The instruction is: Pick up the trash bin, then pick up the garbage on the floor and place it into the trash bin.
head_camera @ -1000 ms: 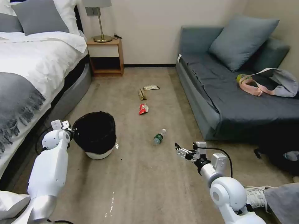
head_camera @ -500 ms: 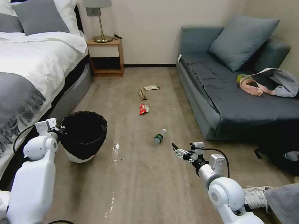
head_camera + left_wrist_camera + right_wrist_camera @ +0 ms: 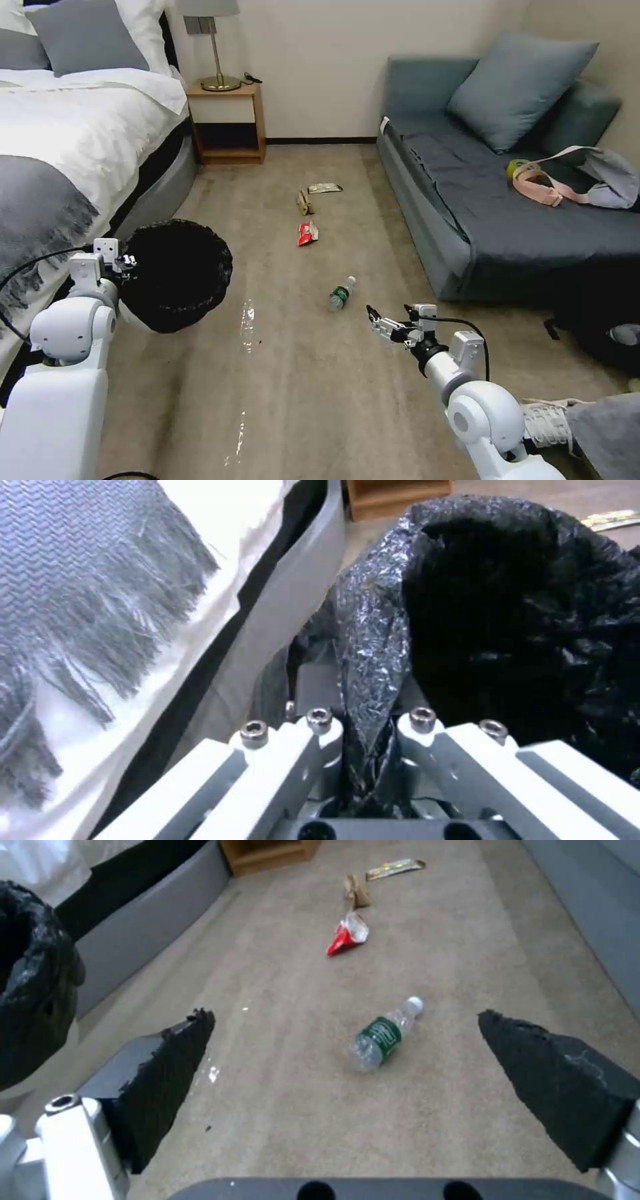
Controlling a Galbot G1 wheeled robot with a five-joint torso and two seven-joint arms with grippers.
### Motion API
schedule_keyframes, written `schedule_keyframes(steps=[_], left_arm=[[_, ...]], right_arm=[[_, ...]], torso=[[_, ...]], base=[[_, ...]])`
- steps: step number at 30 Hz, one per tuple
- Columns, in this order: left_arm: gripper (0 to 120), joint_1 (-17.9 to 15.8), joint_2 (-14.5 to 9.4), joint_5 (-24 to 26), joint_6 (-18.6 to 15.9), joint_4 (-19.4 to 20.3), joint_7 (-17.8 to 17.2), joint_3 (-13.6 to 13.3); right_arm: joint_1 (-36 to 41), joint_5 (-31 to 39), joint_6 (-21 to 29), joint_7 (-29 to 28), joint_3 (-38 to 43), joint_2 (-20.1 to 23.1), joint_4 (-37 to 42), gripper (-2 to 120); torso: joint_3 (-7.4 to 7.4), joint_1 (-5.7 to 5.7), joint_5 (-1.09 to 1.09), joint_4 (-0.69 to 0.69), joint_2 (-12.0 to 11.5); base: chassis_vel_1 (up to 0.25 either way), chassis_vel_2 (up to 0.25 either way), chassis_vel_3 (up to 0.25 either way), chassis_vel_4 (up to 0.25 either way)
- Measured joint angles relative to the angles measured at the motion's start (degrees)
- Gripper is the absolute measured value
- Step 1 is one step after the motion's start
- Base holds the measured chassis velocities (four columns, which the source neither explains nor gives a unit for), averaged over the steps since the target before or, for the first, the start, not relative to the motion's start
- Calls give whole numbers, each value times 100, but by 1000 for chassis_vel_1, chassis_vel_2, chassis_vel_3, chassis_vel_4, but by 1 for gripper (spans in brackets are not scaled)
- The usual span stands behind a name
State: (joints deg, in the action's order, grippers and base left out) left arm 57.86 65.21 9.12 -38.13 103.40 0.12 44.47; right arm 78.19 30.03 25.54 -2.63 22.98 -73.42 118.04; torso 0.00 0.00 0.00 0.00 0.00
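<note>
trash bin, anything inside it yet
The trash bin, held at its rim in the left gripper, shows only its black bag liner. No garbage is visible, but the dark bottom is hidden.

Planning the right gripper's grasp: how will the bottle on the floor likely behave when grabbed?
The bottle lies on its side on the carpet, so a nudge would probably roll it. It looks clear and mostly empty, so likely light and easily dented. The smooth plastic may slip between the pads of the open right gripper.
</note>
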Motion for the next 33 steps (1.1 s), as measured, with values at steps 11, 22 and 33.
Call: schedule_keyframes(steps=[11, 22, 33], left_arm=[[4, 23, -6, 76, -5, 53, 2, -37], [4, 84, 2, 83, 28, 25, 9, -7], [4, 131, 41, 92, 40, 108, 11, -4]], right_arm=[[-28, -5, -68, 95, -43, -33, -95, 100], [-23, -49, -160, 165, -53, -39, -142, 100], [40, -69, -312, 254, -11, -7, -152, 100]], torso=[[0, 0, -1, 0, 0], [0, 0, 0, 0, 0], [0, 0, 0, 1, 0]], base=[[0, 0, 0, 0], [0, 0, 0, 0], [-39, 29, 32, -32]])
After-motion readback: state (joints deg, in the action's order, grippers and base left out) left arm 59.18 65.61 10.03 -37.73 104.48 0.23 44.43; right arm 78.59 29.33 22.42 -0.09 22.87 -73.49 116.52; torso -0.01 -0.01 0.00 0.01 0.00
